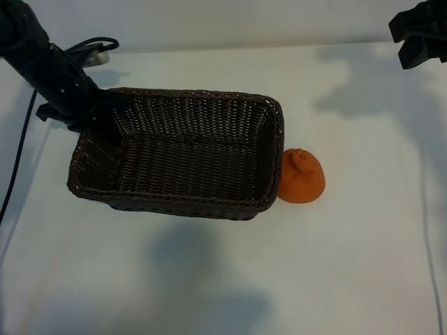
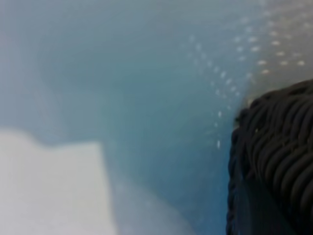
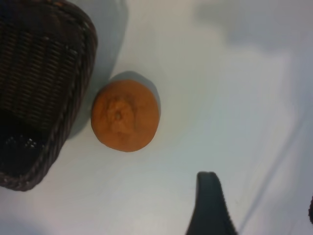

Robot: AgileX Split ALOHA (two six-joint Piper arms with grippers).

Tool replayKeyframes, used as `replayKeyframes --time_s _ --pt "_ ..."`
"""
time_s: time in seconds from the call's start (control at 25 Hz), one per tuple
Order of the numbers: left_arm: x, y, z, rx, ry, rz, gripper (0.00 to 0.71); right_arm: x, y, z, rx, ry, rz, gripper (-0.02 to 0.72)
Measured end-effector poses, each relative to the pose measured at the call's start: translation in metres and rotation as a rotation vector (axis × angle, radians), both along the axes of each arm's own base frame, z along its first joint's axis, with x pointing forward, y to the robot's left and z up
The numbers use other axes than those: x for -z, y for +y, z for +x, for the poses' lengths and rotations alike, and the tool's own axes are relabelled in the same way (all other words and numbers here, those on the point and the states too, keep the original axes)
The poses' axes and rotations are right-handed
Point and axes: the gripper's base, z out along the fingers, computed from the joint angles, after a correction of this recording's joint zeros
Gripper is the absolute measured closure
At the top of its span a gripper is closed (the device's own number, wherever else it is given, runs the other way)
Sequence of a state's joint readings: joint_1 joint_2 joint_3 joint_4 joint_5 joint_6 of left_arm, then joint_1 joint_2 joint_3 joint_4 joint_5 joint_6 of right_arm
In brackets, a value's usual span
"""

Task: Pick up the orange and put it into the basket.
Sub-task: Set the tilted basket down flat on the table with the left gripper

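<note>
The orange (image 1: pixel 302 178) lies on the white table, just off the right end of the dark brown wicker basket (image 1: pixel 174 202). In the right wrist view the orange (image 3: pixel 125 115) sits stem bump up beside the basket's corner (image 3: pixel 44 73). My left gripper (image 1: pixel 98 118) is at the basket's back left rim and shut on it, one finger inside the wall. The left wrist view shows mostly the table, with the wicker (image 2: pixel 279 147) close up at its right edge. My right gripper (image 1: pixel 419 35) hangs high at the far right, away from the orange. It stands open (image 3: pixel 261 210) with nothing between its fingers (image 3: pixel 210 205).
A black cable (image 1: pixel 17 160) runs down the table's left edge from the left arm. The white tabletop (image 1: pixel 209 279) stretches in front of the basket and to the right of the orange, crossed by the arms' shadows.
</note>
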State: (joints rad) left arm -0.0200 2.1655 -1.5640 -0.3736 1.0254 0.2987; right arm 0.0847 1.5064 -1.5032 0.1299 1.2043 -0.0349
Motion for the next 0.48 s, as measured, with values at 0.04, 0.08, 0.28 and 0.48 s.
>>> replayKeyframes --time_s 0.04,0.08,0.28,0.48 --pt "0.001 0.0 0.0001 -0.012 0.007 0.001 0.542 0.0 0.0 0.0 0.0 0.0 0.0 0.235" --pt "0.0023 0.0001 0.0001 -0.02 0.013 0.003 0.542 0.0 0.0 0.0 0.0 0.0 0.0 0.235" --pt "0.0023 0.0002 0.0002 -0.036 0.019 0.005 0.542 0.0 0.0 0.0 0.0 0.0 0.0 0.235" --pt "0.0023 0.0002 0.0002 -0.03 0.016 0.005 0.542 0.0 0.0 0.0 0.0 0.0 0.0 0.235"
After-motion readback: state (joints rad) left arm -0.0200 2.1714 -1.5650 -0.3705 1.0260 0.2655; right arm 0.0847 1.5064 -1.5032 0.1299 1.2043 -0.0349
